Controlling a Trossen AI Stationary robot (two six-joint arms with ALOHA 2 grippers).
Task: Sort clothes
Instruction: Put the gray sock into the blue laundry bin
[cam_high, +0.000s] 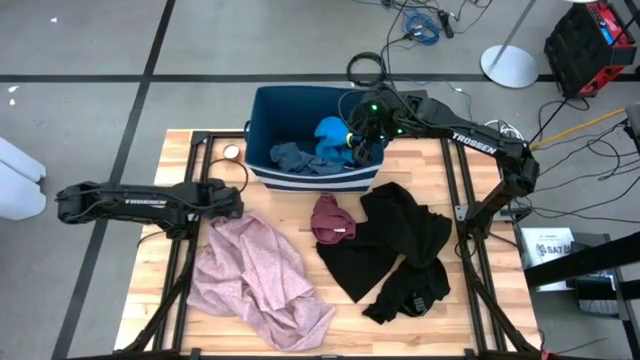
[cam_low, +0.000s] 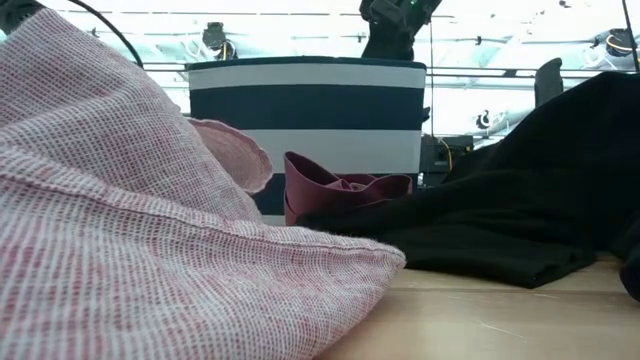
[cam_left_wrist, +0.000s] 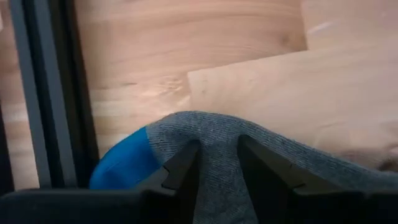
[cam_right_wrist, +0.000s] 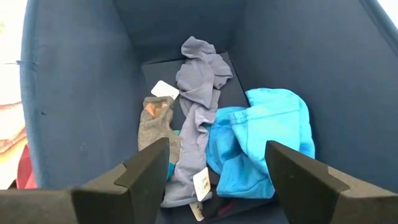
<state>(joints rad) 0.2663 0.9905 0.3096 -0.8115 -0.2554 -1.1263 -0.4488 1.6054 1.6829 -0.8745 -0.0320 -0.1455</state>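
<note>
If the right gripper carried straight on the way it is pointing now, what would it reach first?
Most likely the teal garment or the grey-blue piece lying in the bin: the open right gripper points down into it, though depth is unclear.

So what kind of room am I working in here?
Likely a robotics lab or test workshop: the wooden table stands on a grey floor marked with tape lines, with loose cables and a red-and-black crate around it.
</note>
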